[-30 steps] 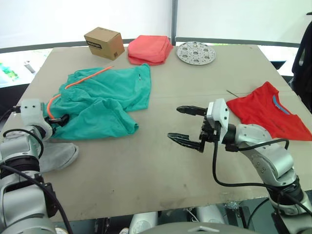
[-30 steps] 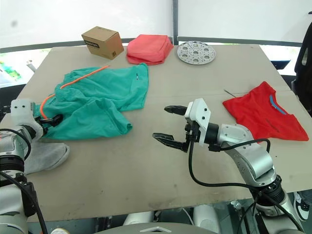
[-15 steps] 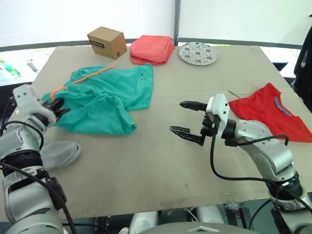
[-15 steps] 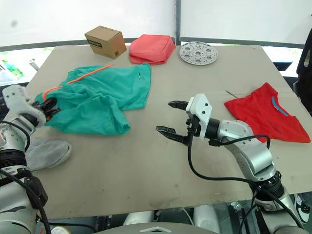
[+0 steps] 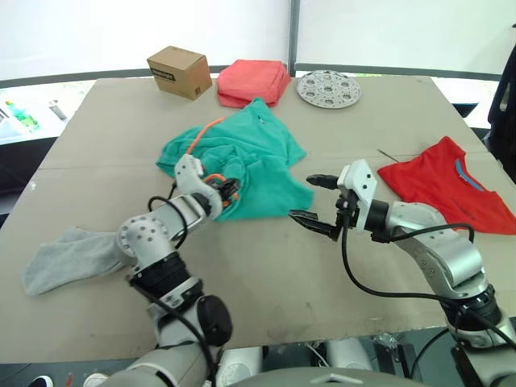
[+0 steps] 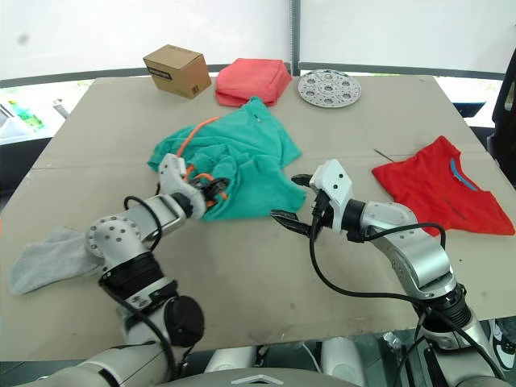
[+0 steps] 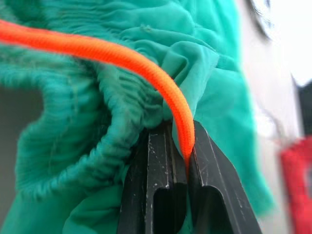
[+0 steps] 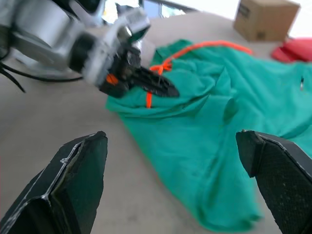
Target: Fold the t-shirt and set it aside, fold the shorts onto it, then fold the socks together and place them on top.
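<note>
We're pinching the shorts (image 5: 242, 157) waistband and orange cord (image 7: 146, 73) with left gripper (image 5: 231, 188); right gripper (image 5: 310, 199) hovering wide open, empty.

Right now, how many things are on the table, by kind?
Clothes: 3 - shorts, t-shirt, sock
Folded cloth: 1
Box: 1
Metal disc: 1
Total: 6

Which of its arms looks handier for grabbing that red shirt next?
The right, probably. Its tool is open and free, and the red shirt lies on that arm's side of the table. The left tool is shut on the green shorts.
</note>
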Controlling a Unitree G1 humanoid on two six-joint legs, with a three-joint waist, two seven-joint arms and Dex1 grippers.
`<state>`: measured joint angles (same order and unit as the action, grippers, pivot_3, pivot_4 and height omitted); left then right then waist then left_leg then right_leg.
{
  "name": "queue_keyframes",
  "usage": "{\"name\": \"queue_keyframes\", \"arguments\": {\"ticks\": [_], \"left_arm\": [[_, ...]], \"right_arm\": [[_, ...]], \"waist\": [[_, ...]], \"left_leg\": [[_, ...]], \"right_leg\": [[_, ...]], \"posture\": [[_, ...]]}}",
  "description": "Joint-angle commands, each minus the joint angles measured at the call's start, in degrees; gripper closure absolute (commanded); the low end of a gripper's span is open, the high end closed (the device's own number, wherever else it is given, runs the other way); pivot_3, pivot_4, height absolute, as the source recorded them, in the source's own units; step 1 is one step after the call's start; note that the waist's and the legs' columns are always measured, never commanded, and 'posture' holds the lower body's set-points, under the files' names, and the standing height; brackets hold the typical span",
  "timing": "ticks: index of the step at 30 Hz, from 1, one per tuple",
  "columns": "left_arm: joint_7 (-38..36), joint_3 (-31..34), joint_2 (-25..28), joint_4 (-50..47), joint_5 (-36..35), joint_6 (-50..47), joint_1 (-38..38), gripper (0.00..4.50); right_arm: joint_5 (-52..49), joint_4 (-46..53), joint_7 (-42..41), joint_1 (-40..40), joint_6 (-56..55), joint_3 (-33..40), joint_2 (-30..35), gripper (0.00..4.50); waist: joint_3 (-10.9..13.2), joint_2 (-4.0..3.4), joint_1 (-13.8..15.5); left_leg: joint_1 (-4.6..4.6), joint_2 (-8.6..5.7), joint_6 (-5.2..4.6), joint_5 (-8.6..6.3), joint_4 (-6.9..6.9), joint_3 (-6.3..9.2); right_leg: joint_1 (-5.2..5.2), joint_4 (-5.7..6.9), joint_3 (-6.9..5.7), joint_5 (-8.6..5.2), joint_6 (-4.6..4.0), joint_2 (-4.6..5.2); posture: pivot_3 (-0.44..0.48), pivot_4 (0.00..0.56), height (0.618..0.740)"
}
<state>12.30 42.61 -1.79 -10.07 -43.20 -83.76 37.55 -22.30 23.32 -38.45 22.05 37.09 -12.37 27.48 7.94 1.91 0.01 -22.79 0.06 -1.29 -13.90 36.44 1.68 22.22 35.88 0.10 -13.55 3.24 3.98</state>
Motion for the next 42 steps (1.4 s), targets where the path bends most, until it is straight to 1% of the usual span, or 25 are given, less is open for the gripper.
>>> {"name": "queue_keyframes", "arguments": {"ticks": [1,2,4,5,6,7,9,10,11,12,13,15,17,19,22,25,28,29,30,33,34,37,38,40,42], "left_arm": [[-3.63,-5.38,8.02,-7.94,0.07,-2.44,-4.28,4.46],[-6.38,-8.07,12.73,-8.88,1.41,-0.66,-7.72,4.46],[-12.08,-9.69,20.40,-9.18,2.05,2.81,-13.29,4.46],[-16.70,-11.92,25.34,-10.35,2.45,5.60,-16.76,4.10],[-20.16,-12.33,28.52,-11.30,2.19,7.60,-19.25,3.70],[-22.60,-12.87,30.68,-11.82,2.02,9.49,-21.05,3.44],[-28.67,-12.76,34.10,-13.24,0.06,12.94,-23.31,2.45],[-31.43,-12.43,35.09,-13.96,-1.30,14.01,-24.17,2.21],[-33.50,-11.58,35.55,-14.28,-2.78,14.30,-24.86,1.82],[-37.75,-11.59,37.75,-14.54,-2.44,16.96,-27.38,1.55],[-42.52,-11.77,40.39,-14.08,-1.97,19.14,-30.51,1.55],[-49.49,-12.56,44.13,-13.30,-0.99,23.22,-35.12,1.55],[-53.65,-13.55,45.91,-12.20,0.12,27.35,-38.24,1.55],[-56.63,-15.62,47.33,-10.03,4.02,33.37,-41.08,1.55],[-57.65,-16.45,48.35,-5.08,8.37,39.90,-41.72,1.55],[-57.16,-15.18,48.41,-0.26,8.94,41.91,-38.82,1.55],[-54.87,-15.54,48.86,4.85,11.09,43.08,-34.96,1.55],[-54.61,-15.38,48.76,5.84,11.23,43.34,-34.06,1.49],[-54.14,-14.76,48.62,6.87,10.41,42.13,-32.75,1.49],[-53.70,-16.00,49.71,8.77,11.12,40.00,-31.41,1.49],[-53.58,-17.07,49.94,9.12,11.93,39.69,-31.45,1.49],[-53.21,-19.58,49.49,9.83,13.29,39.69,-30.83,1.49],[-53.35,-20.45,49.14,9.71,13.10,39.15,-30.48,1.49],[-54.41,-22.41,48.86,8.83,12.30,37.67,-30.40,1.49],[-56.22,-25.64,49.42,8.03,13.24,38.08,-31.23,1.49]], "right_arm": [[1.98,-0.91,3.74,3.27,6.30,-0.84,-0.63,0.00],[2.30,-1.90,5.66,4.38,8.42,-0.77,-2.07,0.00],[2.67,-4.07,9.03,6.28,12.21,-0.45,-5.10,0.00],[2.64,-5.02,9.90,7.03,13.52,-0.38,-6.36,0.00],[2.57,-6.02,10.28,7.85,14.21,-0.54,-7.53,0.00],[2.59,-6.63,10.42,8.42,14.69,-0.62,-8.28,0.00],[2.10,-8.82,10.07,10.28,15.43,-1.34,-10.68,0.00],[2.07,-9.82,9.79,11.12,15.22,-1.81,-11.63,0.00],[1.75,-10.79,9.36,11.90,15.09,-1.94,-12.65,0.00],[0.90,-12.41,8.57,13.25,14.86,-1.77,-14.37,0.00],[0.36,-14.30,7.26,14.91,14.32,-2.17,-15.84,0.00],[0.45,-17.68,5.71,17.45,13.20,-3.04,-17.68,0.00],[2.53,-23.30,5.32,20.07,11.02,-4.14,-19.11,0.00],[5.55,-33.00,6.76,23.51,7.46,-4.67,-21.61,0.00],[9.59,-46.01,9.41,27.42,2.01,-4.50,-24.51,0.00],[11.74,-54.37,9.58,29.46,-1.94,-3.96,-26.52,0.00],[14.35,-61.38,8.16,30.09,-6.39,-4.99,-27.98,0.00],[15.00,-62.70,7.77,30.19,-7.44,-4.99,-28.26,0.56],[15.85,-63.74,7.49,30.07,-8.77,-5.18,-28.33,0.82],[18.31,-63.39,8.21,29.31,-11.80,-5.00,-27.16,2.10],[18.70,-61.63,8.44,28.74,-12.29,-4.47,-26.36,2.70],[18.93,-53.99,8.39,25.88,-11.42,-3.17,-23.71,4.16],[18.60,-50.56,8.32,24.40,-10.97,-2.65,-22.76,4.47],[17.61,-43.93,8.34,21.52,-8.06,-1.61,-21.07,4.47],[17.87,-37.42,8.58,18.44,-6.13,-1.32,-18.99,4.47]], "waist": [[0.00,-0.01,-1.04],[0.00,-0.04,-1.31],[0.01,-0.07,-2.01],[0.01,-0.08,-2.10],[0.02,-0.01,-2.42],[0.04,-0.01,-2.29],[0.08,-0.05,-1.59],[0.12,-0.10,-0.70],[0.13,-0.11,-0.51],[0.14,-0.13,-0.46],[0.14,-0.13,-0.67],[0.21,-0.25,-1.51],[0.26,-0.34,-1.37],[0.29,-0.38,-1.57],[0.29,-0.38,-1.85],[0.29,-0.38,-1.83],[0.26,-0.34,-2.13],[0.25,-0.31,-2.35],[0.25,-0.31,-2.45],[0.24,-0.30,-2.53],[0.24,-0.31,-2.54],[0.26,-0.33,-2.25],[0.25,-0.32,-2.14],[0.25,-0.32,-1.94],[0.25,-0.32,-2.02]], "left_leg": [[0.02,0.00,0.10,0.06,-0.03,-0.01],[0.10,0.02,0.27,0.16,-0.13,-0.07],[0.45,0.03,0.53,0.31,-0.41,0.13],[0.55,0.03,0.55,0.31,-0.53,0.25],[0.63,0.02,0.62,0.35,-0.67,0.24],[0.69,0.05,0.68,0.39,-0.81,0.19],[0.66,0.04,0.79,0.44,-1.02,0.27],[0.65,0.04,0.78,0.44,-1.02,0.28],[0.63,-0.02,0.59,0.35,-0.99,0.30],[0.62,-0.02,0.57,0.34,-0.96,0.28],[0.62,-0.03,0.57,0.34,-0.92,0.27],[0.67,-0.03,0.56,0.34,-0.92,0.19],[0.72,0.01,0.56,0.34,-1.03,0.13],[0.72,0.04,0.56,0.33,-1.04,0.19],[0.72,0.04,0.57,0.34,-1.11,0.17],[0.61,0.04,0.58,0.35,-1.12,0.19],[0.58,0.03,0.58,0.35,-1.11,0.20],[0.61,0.02,0.58,0.35,-1.12,0.19],[0.63,0.03,0.58,0.35,-1.12,0.19],[0.66,0.03,0.58,0.34,-1.13,0.17],[0.66,0.04,0.58,0.34,-1.14,0.18],[0.65,0.04,0.59,0.34,-1.22,0.19],[0.62,0.04,0.59,0.34,-1.22,0.24],[0.56,0.04,0.59,0.34,-1.21,0.28],[0.55,0.03,0.59,0.34,-1.19,0.28]], "right_leg": [[0.01,0.00,0.02,0.00,0.00,-0.06],[0.02,0.01,0.12,0.00,-0.01,-0.15],[0.04,0.03,0.64,-0.01,-0.03,-0.48],[0.03,0.03,0.77,-0.01,-0.05,-0.54],[0.05,0.03,0.78,-0.03,-0.09,-0.56],[0.11,0.02,0.87,-0.04,-0.12,-0.62],[0.17,-0.05,0.82,-0.03,-0.24,-0.59],[0.18,-0.05,0.80,-0.05,-0.28,-0.56],[0.19,-0.06,0.74,-0.10,-0.39,-0.43],[0.18,-0.08,0.73,-0.08,-0.47,-0.40],[0.18,-0.09,0.73,-0.09,-0.50,-0.37],[0.16,-0.11,0.82,-0.09,-0.52,-0.34],[0.22,-0.08,0.86,-0.08,-0.53,-0.40],[0.22,-0.07,0.80,-0.08,-0.53,-0.38],[0.28,-0.06,0.83,-0.07,-0.56,-0.38],[0.42,-0.04,0.80,-0.04,-0.51,-0.40],[0.44,-0.04,0.78,0.05,-0.35,-0.43],[0.43,-0.02,0.80,0.06,-0.34,-0.46],[0.42,0.00,0.82,0.07,-0.33,-0.46],[0.43,0.02,0.85,0.08,-0.31,-0.47],[0.44,0.03,0.84,0.08,-0.31,-0.47],[0.45,0.02,0.83,0.08,-0.30,-0.39],[0.45,0.01,0.79,0.08,-0.30,-0.36],[0.45,-0.01,0.76,0.08,-0.30,-0.21],[0.45,0.00,0.76,0.09,-0.30,-0.15]], "posture": [[0.000,0.150,0.740],[0.000,0.150,0.740],[0.000,0.150,0.740],[0.000,0.150,0.740],[0.000,0.150,0.740],[0.000,0.150,0.740],[0.000,0.150,0.740],[0.000,0.150,0.740],[0.000,0.150,0.740],[0.000,0.150,0.740],[0.000,0.150,0.740],[0.000,0.150,0.740],[0.000,0.150,0.740],[0.000,0.150,0.740],[0.000,0.150,0.740],[0.000,0.150,0.740],[0.000,0.150,0.740],[0.000,0.150,0.740],[0.000,0.150,0.740],[0.000,0.150,0.740],[0.000,0.150,0.740],[0.000,0.150,0.740],[0.000,0.150,0.740],[0.000,0.150,0.740],[0.000,0.150,0.740]]}}
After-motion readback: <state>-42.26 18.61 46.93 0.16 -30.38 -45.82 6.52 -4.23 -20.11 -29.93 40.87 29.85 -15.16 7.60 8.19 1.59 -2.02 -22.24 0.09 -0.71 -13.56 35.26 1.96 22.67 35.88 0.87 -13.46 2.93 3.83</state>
